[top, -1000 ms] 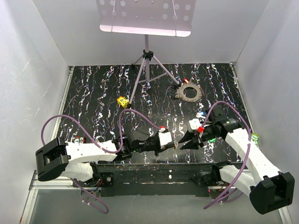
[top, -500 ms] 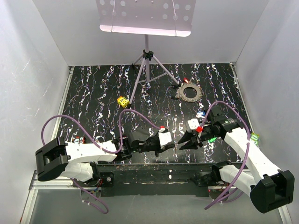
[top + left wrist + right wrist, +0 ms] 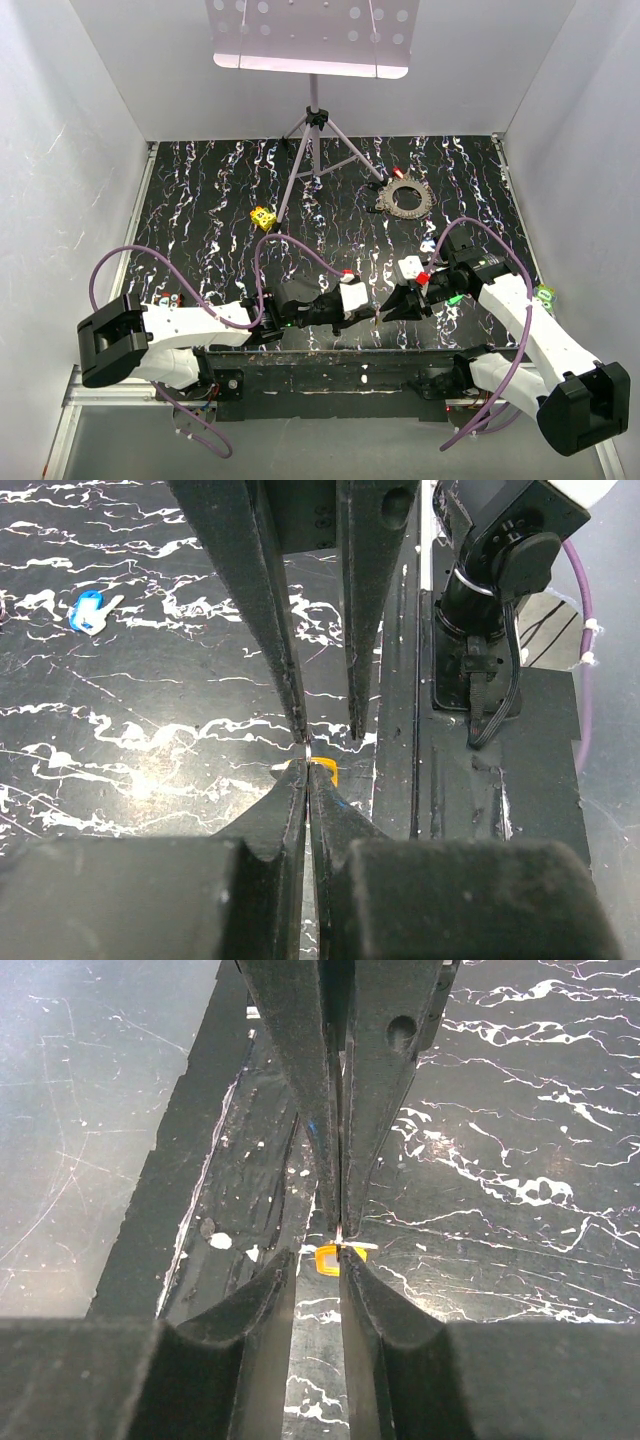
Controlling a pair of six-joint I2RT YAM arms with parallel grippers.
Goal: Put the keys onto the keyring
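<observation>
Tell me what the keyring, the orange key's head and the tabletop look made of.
Keyring: dull grey metal, apparently, matt with faint glints.
Orange key: head likely plastic, a bright, even colour; too small to be sure.
Tabletop: black with white marble-like veining and slight gloss; printed sheet or laminate, cannot tell which.
</observation>
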